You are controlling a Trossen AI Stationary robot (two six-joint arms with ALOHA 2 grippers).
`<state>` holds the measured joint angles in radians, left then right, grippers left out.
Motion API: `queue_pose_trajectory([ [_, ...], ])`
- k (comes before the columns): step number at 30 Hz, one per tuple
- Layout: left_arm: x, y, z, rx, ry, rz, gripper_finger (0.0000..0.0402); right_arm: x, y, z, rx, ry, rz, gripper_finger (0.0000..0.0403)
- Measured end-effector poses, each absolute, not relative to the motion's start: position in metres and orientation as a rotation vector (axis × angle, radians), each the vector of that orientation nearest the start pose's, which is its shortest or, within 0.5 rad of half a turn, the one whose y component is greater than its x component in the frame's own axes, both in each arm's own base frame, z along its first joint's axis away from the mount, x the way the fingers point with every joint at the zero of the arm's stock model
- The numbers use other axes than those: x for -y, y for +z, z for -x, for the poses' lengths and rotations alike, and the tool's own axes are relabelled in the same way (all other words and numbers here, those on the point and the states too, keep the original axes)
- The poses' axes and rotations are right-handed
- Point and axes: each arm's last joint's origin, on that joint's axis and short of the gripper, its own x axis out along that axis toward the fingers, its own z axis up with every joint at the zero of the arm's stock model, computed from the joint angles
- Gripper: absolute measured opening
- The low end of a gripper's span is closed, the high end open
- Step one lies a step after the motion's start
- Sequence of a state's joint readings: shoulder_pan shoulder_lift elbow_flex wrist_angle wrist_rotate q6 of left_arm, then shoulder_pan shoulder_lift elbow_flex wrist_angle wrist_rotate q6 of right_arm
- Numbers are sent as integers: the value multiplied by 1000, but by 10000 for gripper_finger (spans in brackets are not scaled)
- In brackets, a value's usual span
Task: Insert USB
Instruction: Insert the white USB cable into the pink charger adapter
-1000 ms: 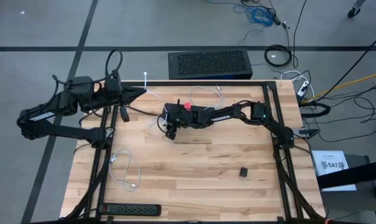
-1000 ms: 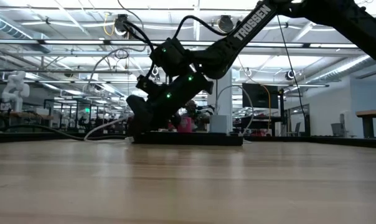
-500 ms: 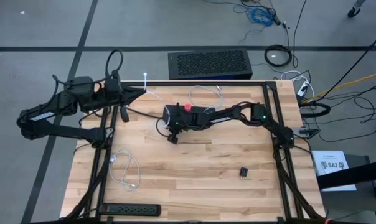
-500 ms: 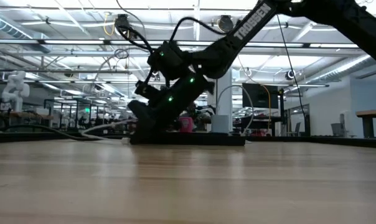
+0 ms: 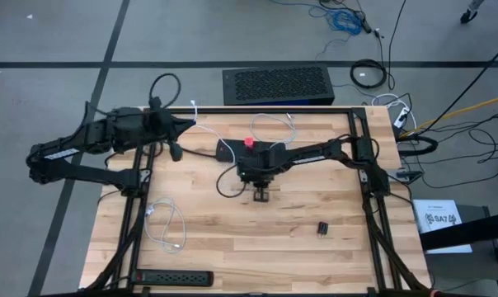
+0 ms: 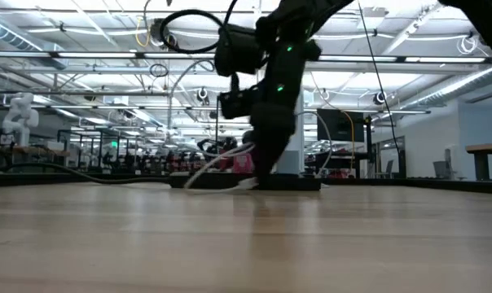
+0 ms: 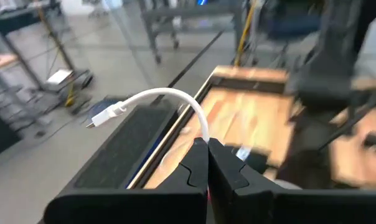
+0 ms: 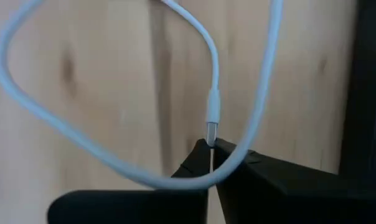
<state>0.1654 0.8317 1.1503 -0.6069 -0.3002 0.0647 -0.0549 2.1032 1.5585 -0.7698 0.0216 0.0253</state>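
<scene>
Two grips, one white cable (image 8: 113,155): left gripper (image 7: 208,144) at table's ten o'clock, clamped behind its USB plug (image 7: 107,115); right gripper (image 8: 211,146) mid-table, pinching the small connector (image 8: 212,132). Advisable: keeping slack, aligning squarely before pushing.

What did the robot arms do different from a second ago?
The right gripper swung from the table's left-middle toward the centre and snapped shut on the white cable, near its plug. The left gripper, shut on the other white cable end, shifted a little to the right along the back edge. The power strip, the coiled cable and the small black piece stayed put.
</scene>
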Motion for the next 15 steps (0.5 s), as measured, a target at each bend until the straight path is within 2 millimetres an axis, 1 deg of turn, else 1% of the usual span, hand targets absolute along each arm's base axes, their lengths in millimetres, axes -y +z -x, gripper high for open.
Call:
queue_pose_trajectory([
  [4, -37, 392, -153, -440, 529, -103, 0, 11, 171, -405, -1411, -65, -14, 0],
  [8, -40, 375, -166, -596, 582, -114, 0, 3, 172, -388, -1434, -78, -1, 0],
  [12, -43, 358, -183, -722, 588, -114, 0, 1, 168, -359, -1403, -123, -57, 0],
  [15, -46, 345, -197, -786, 586, -118, 0, 0, 164, -335, -1329, -166, -138, 0],
])
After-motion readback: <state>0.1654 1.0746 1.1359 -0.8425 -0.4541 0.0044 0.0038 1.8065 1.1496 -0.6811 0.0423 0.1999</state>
